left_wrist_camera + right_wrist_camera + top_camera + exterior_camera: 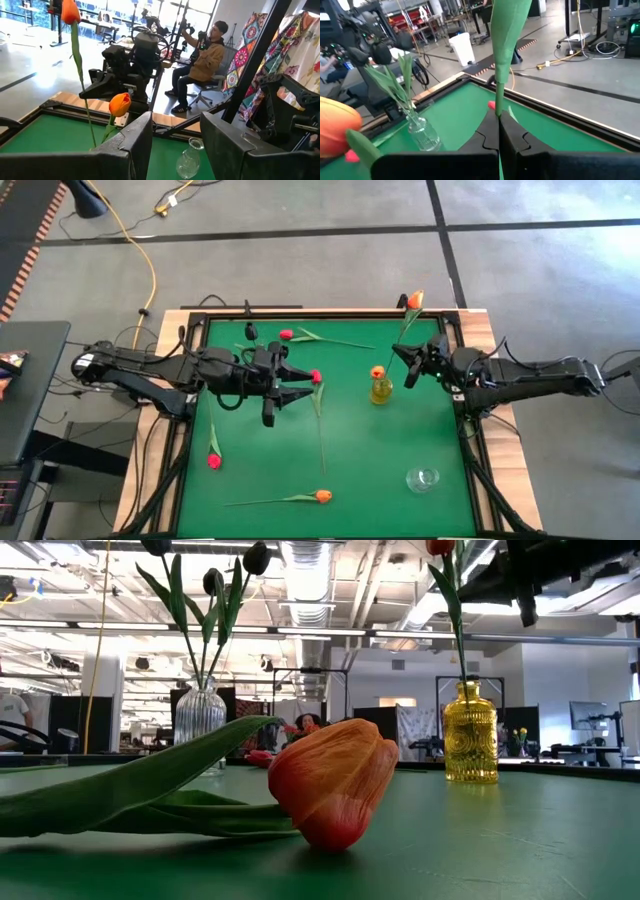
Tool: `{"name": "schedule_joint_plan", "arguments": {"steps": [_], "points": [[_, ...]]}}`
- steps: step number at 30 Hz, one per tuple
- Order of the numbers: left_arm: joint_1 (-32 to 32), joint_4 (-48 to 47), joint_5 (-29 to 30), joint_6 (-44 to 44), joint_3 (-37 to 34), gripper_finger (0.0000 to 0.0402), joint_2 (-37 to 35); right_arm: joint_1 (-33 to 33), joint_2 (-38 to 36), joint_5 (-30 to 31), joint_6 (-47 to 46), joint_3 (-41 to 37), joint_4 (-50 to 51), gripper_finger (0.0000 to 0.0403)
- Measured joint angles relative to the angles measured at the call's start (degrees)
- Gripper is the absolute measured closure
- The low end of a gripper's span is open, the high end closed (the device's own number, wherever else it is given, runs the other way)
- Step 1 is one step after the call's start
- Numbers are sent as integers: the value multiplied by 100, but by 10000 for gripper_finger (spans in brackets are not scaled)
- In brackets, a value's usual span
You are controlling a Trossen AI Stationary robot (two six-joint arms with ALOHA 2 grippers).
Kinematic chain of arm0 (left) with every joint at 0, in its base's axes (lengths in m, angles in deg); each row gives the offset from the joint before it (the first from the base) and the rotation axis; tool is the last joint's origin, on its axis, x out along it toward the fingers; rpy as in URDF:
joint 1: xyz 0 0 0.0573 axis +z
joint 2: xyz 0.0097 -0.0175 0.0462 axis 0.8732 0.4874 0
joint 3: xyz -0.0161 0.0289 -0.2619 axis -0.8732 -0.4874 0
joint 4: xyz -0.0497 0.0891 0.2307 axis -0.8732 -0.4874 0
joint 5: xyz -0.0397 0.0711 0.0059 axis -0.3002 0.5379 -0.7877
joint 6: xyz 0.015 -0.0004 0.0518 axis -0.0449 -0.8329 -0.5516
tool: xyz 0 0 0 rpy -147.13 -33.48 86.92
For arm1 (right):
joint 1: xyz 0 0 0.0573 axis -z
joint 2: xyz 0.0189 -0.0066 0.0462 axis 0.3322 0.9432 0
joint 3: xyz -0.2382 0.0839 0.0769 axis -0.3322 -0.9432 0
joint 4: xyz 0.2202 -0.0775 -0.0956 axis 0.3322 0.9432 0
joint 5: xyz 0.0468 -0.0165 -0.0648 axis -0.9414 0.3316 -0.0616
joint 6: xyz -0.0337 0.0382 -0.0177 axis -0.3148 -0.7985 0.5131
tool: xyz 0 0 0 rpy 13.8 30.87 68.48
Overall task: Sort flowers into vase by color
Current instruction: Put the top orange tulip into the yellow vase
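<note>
My right gripper hangs beside the yellow vase and is shut on an orange tulip. Another orange tulip stands in that vase. My left gripper is open above the table's middle. Its fingertips are well above a red tulip that lies flat. Black tulips stand in a ribbed clear vase at the far left. Two more red tulips and an orange one lie on the felt. My right gripper pinches the orange tulip's green stem between its two fingers, partway down from the head. The fingers lie across the stem. The tulip is lifted and slants, its head high toward the far edge. The stem's lower end shows below the gripper.
An empty clear round vase stands near the near right corner. The green table has a raised black frame. A seated person shows in the room beyond the table. Open felt lies between the yellow vase and the near edge.
</note>
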Motion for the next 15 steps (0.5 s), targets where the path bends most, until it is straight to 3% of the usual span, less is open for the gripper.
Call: {"name": "schedule_joint_plan", "arguments": {"steps": [15], "points": [[2, -3, 1, -2, 0, 248, 0, 1, 189, -16, -95, -47, 349, 385]]}}
